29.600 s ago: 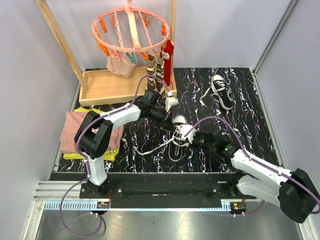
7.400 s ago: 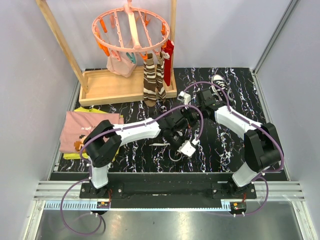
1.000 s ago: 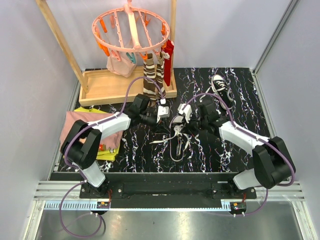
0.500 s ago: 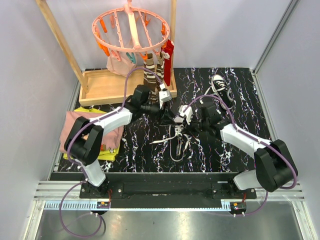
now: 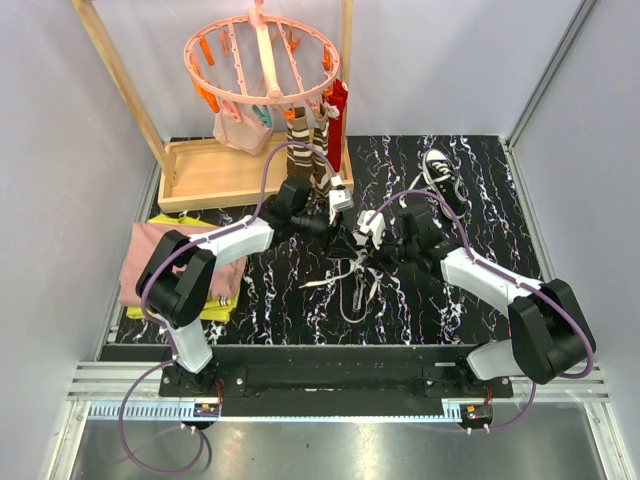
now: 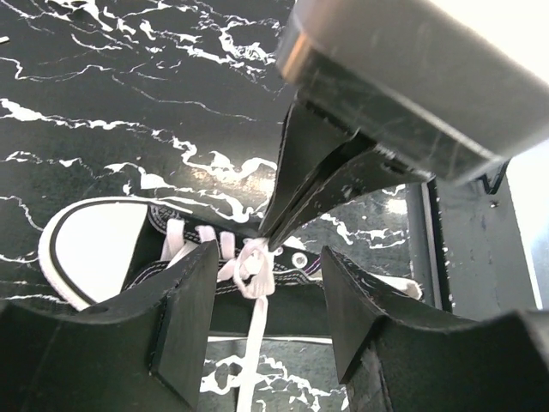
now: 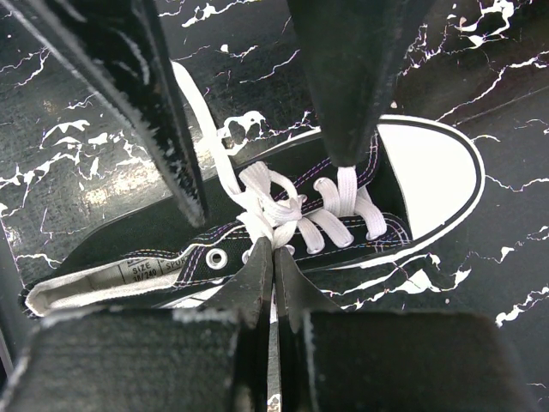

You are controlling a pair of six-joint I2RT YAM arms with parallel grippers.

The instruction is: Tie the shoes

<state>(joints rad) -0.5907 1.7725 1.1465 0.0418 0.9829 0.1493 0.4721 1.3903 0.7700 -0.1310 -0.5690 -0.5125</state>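
Toward the near edge of the desk (image 5: 480,200) the loose white laces (image 5: 350,295) trail in limp loops. They look soft, flat and a bit slippery, so I'd take them close to where they cross, not out at the floppy ends. Just beyond them, about mid-desk, the middle shoe (image 7: 390,202) lies on its sole, toe cap toward the far edge. It looks small and light, canvas soft and rubber toe stiff, so I'd expect it to skid or tip if a lace is tugged sideways.

Above its eyelets the right hand (image 7: 273,257) is pressed together, pinching the laces right at the crossing on the tongue. The left hand (image 6: 270,266) hangs over the same spot with its fingers spread about halfway. It holds nothing, and I can't tell whether either fingertip brushes the lace.

Well apart, near the far right corner, the far shoe (image 5: 441,170) lies on its own with neither hand near it.
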